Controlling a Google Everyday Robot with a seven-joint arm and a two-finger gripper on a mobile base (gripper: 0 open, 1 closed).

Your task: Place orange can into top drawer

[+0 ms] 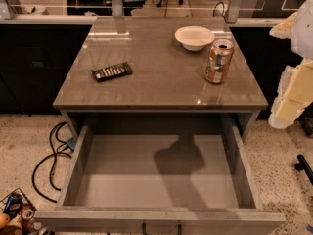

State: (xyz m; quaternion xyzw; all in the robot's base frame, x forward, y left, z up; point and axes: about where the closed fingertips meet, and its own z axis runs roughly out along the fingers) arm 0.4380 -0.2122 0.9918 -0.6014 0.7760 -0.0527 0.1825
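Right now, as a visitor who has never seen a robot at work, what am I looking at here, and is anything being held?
This is one camera view, looking down at a grey cabinet from its front. The pale cream shapes at the right edge belong to the robot's end effector, the part that grasps. It hangs beside the cabinet, touching nothing, and nothing appears held. On the glossy grey countertop stands a small orange-copper metal drink can, with a round white bowl just behind it. A flat dark packet lies to the left. Below, the wide, shallow grey top drawer is pulled open, its bottom bare.
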